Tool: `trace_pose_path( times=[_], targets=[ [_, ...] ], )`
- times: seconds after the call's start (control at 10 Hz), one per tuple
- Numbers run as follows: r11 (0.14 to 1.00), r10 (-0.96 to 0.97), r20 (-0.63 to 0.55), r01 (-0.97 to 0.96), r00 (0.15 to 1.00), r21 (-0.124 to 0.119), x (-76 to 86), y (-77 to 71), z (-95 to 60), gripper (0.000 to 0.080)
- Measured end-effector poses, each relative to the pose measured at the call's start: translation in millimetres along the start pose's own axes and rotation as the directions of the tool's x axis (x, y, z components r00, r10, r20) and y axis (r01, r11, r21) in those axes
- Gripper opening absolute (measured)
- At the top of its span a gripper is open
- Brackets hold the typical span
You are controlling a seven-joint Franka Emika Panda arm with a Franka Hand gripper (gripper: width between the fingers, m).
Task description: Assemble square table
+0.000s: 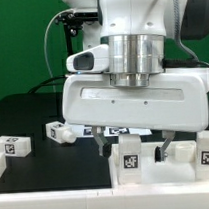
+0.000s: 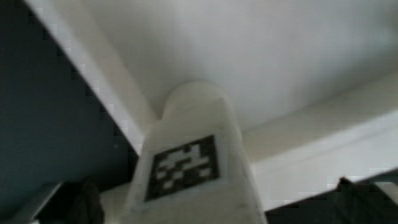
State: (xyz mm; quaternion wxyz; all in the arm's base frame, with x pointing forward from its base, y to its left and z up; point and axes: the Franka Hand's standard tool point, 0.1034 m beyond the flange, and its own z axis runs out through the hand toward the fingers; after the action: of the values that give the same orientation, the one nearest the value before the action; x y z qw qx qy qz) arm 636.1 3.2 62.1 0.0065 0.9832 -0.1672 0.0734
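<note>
gripper [image 1: 135, 144]: jaws spread, gripping nothing | leg [image 2: 187, 160]: stands directly between the fingertips [image 2: 75, 203], touching neither | long axis: seemingly upright, along them | judged: a straight lift clears it

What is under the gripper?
A white leg with a tag stands upright inside the open gripper, touching neither finger. The arm covers most of what lies behind.

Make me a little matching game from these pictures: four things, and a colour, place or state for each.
Things:
1. claw
2. tagged leg
3. worktable
4. backdrop

Descriptions:
A. black
B. green
C. open
D. between the claw's fingers

Pairs: 1-C, 2-D, 3-A, 4-B
</note>
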Motion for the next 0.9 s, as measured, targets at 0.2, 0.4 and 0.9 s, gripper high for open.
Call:
trace_pose_path(
  times=[0.2,0.4,0.9],
  targets=[
    [0.999,-0.049,0.000,0.049,0.999,0.001,0.7,1.8,0.2,0.0649],
    [1.000,0.001,0.000,-0.001,1.000,0.001,0.7,2.0,0.3,0.0530],
    [0.909,0.418,-0.017,-0.418,0.908,0.000,0.3,2.6,0.7,0.0281]
  ],
)
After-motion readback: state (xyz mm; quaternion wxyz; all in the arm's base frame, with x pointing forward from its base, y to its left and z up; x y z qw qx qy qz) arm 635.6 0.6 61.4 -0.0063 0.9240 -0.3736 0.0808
